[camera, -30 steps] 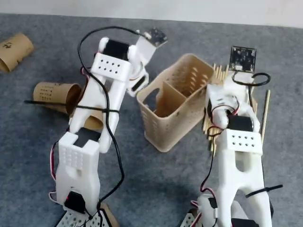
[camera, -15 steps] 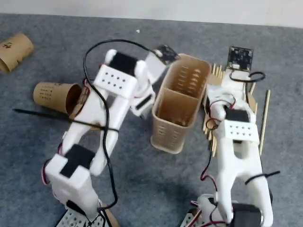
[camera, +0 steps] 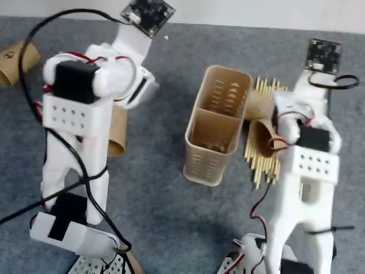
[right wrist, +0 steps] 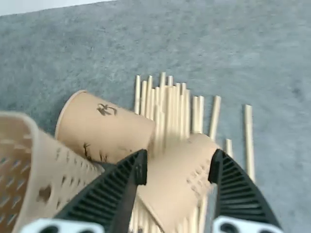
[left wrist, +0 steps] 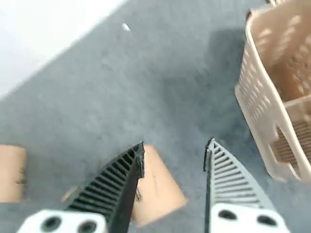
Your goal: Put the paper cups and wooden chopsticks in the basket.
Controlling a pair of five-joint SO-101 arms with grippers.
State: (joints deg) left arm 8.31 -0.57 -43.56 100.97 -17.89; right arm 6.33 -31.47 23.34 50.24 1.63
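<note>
Overhead, I see the basket (camera: 202,165) standing upright between my arms, chopsticks (camera: 263,168) just beside it. My left pincer (left wrist: 175,145) hangs open over a fallen cup (left wrist: 155,187). My right pincer (right wrist: 179,154), also open, hangs over a second cup (right wrist: 177,189) lying on the sticks, apparently lined up to grab it.

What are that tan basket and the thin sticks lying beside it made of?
The basket looks like matte beige plastic, going by its moulded, perforated walls. The chopsticks appear to be pale unfinished wood: straight, thin and dull, with no shine.
</note>
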